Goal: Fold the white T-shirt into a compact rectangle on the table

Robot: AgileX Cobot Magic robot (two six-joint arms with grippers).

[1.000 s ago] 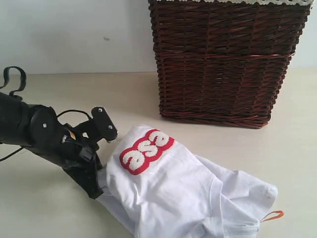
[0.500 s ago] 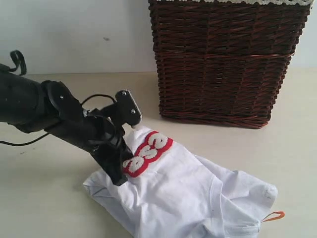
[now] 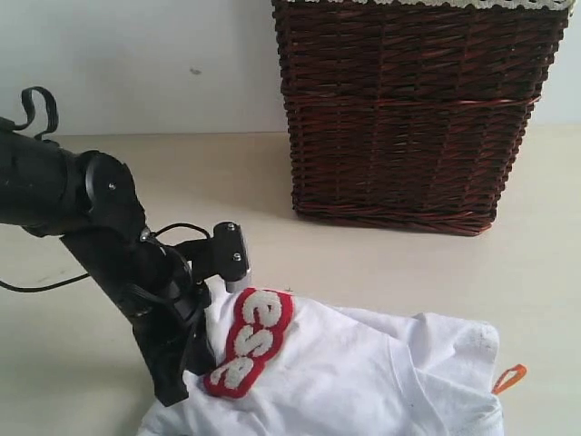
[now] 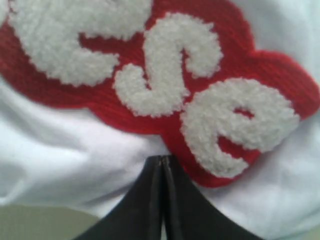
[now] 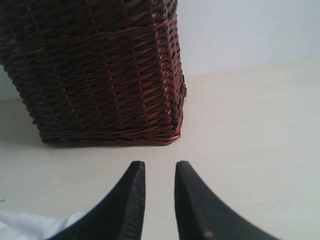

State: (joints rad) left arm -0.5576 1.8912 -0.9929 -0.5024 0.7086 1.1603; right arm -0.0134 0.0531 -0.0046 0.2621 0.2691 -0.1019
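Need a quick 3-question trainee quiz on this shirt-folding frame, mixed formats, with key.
1. True or false: the right pincer is holding the white T-shirt.
2. Where is the left pincer shut? A) on the orange tag; B) on shirt fabric just beside the red lettered patch; C) on the basket's rim.
3. Fill in: behind the shirt, on the table, stands a dark brown ____.

Key: 1 false, its jaws stand apart with nothing between them. 2 B. 3 wicker basket.
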